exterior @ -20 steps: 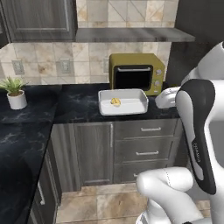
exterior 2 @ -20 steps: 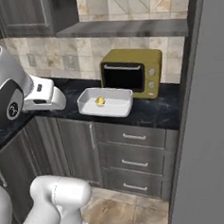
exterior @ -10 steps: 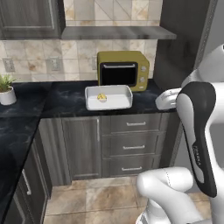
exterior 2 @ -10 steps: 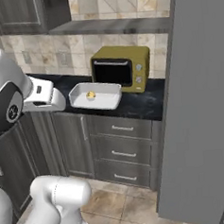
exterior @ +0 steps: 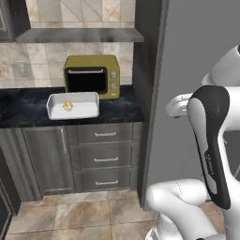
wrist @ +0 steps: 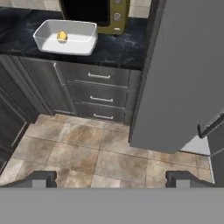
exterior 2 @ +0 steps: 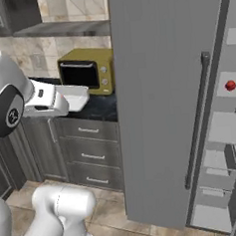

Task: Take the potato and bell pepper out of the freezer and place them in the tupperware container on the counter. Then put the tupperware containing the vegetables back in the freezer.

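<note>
The gripper [wrist: 110, 177] hangs over the tiled floor [wrist: 87, 148] with its fingers [wrist: 41, 178] spread wide and nothing between them. The freezer [exterior 2: 164, 102] stands with its door swung open, just right of the counter [exterior: 117, 110]. On a freezer shelf behind the door handle [exterior 2: 196, 119] sits the red bell pepper [exterior 2: 230, 85]. On the counter, well left of the freezer, the white container [exterior: 73, 105] lies in front of the olive oven [exterior: 92, 76] and holds a small yellow potato [exterior: 68, 104].

Glossy marble counter [exterior: 117, 110], seemingly plastic tupperware container [exterior: 75, 111]
</note>
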